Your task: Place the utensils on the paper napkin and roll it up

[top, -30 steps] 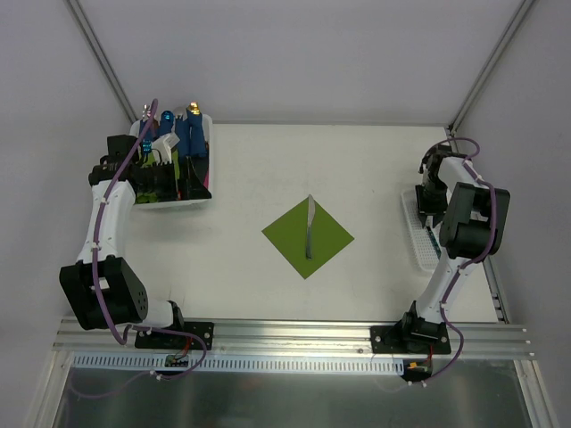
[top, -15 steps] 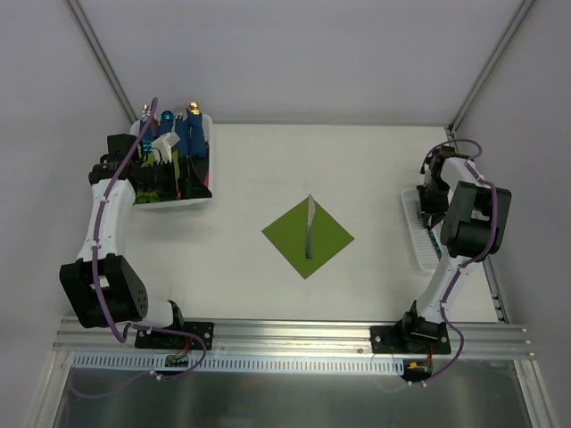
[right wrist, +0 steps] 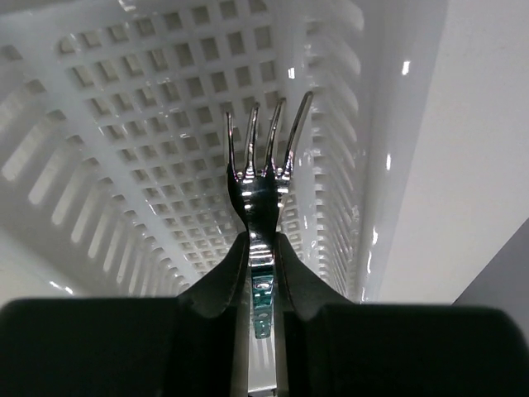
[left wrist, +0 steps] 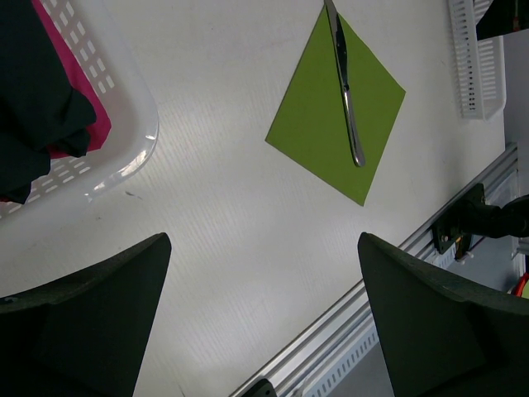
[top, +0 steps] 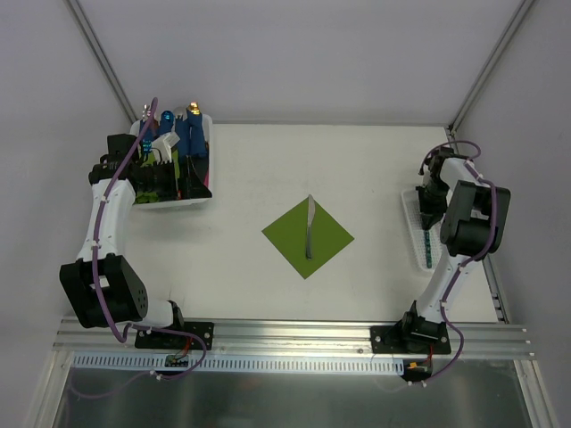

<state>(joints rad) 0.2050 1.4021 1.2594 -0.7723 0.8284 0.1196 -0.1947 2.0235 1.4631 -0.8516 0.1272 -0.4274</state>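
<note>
Table (top: pixel 250 169): two baskets and a napkin are being carried on its white top, and both arms are being held up at its near edge.
Left basket (top: pixel 169 204): this white basket is being filled with blue tube shapes and dark and pink things, at the far left of the table.
Right basket (top: pixel 413 234): this long white basket with small holes is being reached into by the right arm, at the right edge of the table.
Paper napkin (top: pixel 332 239): the lime-green square is being shown flat in the middle of the table, turned like a diamond, well apart from both baskets.
Left gripper (left wrist: pixel 263 240): it is being held above the table beside the left basket; its fingers are being held wide apart, with nothing between them.
Right gripper (right wrist: pixel 260 248): its fingers are being pressed together on the neck of the fork, inside the right basket.
Slim utensil (top: pixel 310 228): it is being carried on the napkin, lying from the far corner toward the middle.
Fork (right wrist: pixel 263 178): it is being pinched by the right gripper, with its four silver prongs being pointed at the basket wall.
</note>
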